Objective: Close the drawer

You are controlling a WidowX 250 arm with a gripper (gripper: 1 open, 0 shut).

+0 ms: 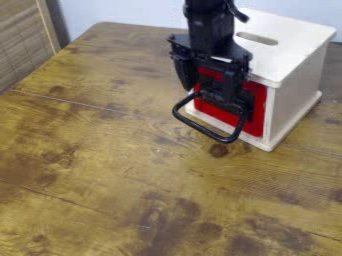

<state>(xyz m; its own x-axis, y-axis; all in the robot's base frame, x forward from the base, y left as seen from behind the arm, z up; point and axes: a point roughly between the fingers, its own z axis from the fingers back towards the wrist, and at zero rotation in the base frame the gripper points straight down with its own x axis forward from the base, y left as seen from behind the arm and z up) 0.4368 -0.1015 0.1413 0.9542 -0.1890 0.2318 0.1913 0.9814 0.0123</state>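
Observation:
The drawer (235, 106) has a red front with a dark centre panel and sits in a cream cube box (287, 52) with a slot in its top. The front looks about level with the box face. Its large black loop handle (203, 119) sticks out toward the table's middle. My gripper (211, 77) hangs from the arm at the top of the view. It is open and empty, just in front of the upper part of the drawer front and above the handle. It hides part of the red front.
The box stands at the back right of a worn wooden table (107, 170). A slatted wooden panel (20, 40) stands at the far left. A pale wall runs behind the table.

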